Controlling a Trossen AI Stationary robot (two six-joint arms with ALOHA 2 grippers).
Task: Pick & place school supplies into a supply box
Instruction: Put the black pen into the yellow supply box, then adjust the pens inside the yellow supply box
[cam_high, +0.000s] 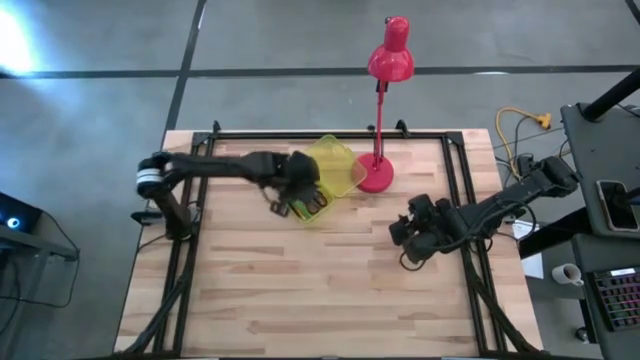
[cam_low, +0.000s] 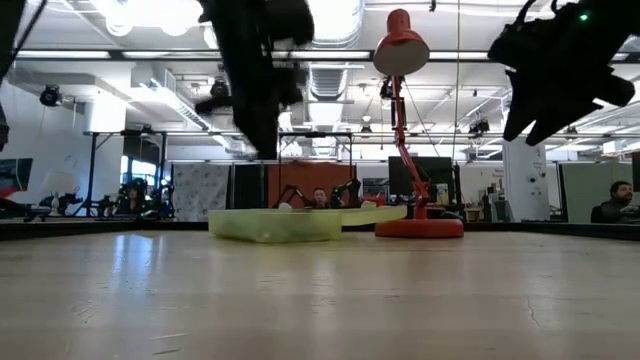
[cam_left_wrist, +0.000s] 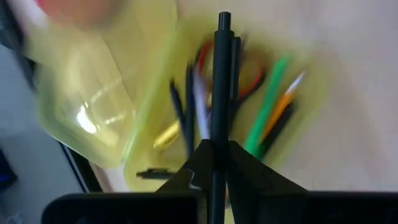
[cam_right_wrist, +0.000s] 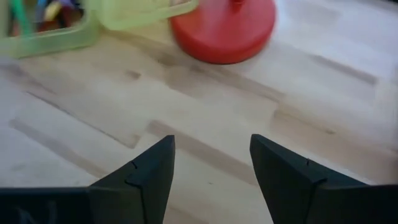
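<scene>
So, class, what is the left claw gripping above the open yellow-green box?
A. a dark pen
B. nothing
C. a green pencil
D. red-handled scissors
A: in the left wrist view, the left claw is shut on a dark pen over the supply box.

No legible text, label, brand, number or sign anywhere: none on the supply box (cam_high: 335, 170), the pens, the red lamp (cam_high: 390, 60) or the worktop (cam_high: 320, 290); distant panels in the room behind, seen in the low view, too small to read
</scene>
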